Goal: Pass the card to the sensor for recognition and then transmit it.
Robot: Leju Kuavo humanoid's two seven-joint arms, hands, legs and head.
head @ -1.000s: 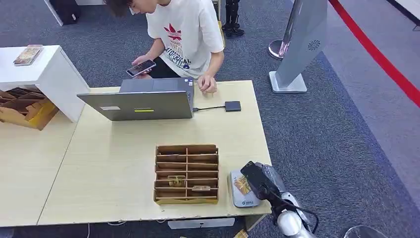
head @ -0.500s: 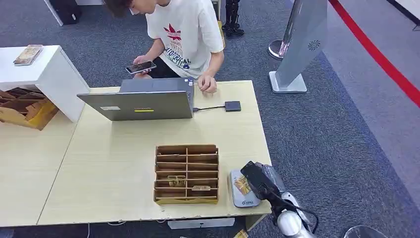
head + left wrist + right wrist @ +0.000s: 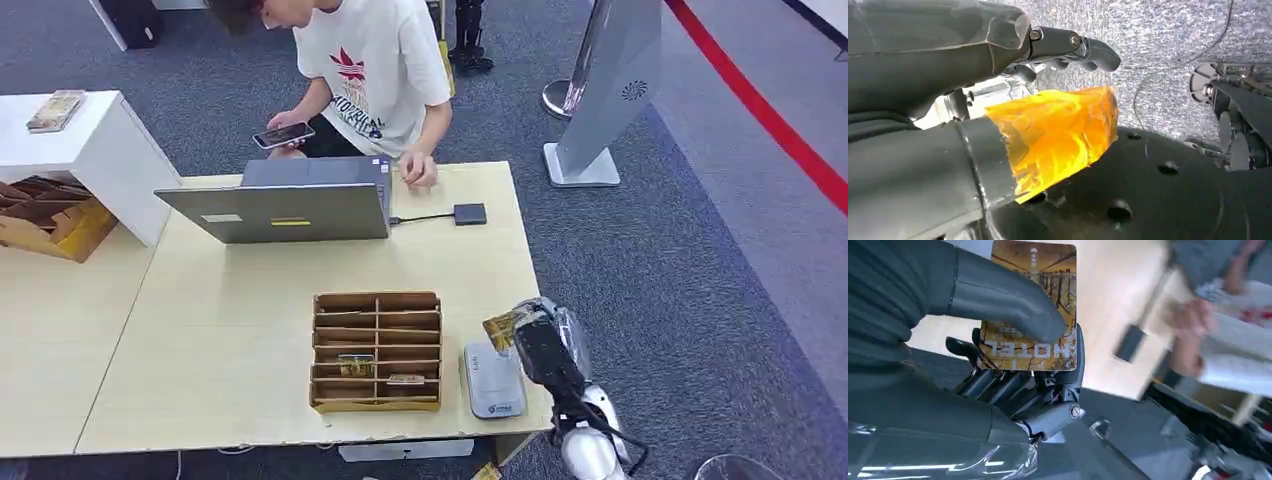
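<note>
My right hand [image 3: 545,350] hangs over the table's near right corner and pinches a brown and gold card [image 3: 500,328] between thumb and fingers. The card is raised and tilted, just beyond the grey card sensor [image 3: 492,380], which lies flat on the table with nothing on it. In the right wrist view the thumb [image 3: 1003,297] presses on the printed card [image 3: 1030,305], with dark fingers behind it. My left hand [image 3: 998,100] is down by my body, its fingers held out with nothing in them and orange tape around the thumb.
A wooden slotted organiser [image 3: 377,350] holding a few cards stands left of the sensor. At the table's far side are an open laptop [image 3: 290,205] and a small black box [image 3: 470,214] on a cable. A seated person [image 3: 370,70] holds a phone there.
My right hand has lifted the card off the sensor and carried it a little farther up the table, tilting it. The sensor's top is now uncovered.
</note>
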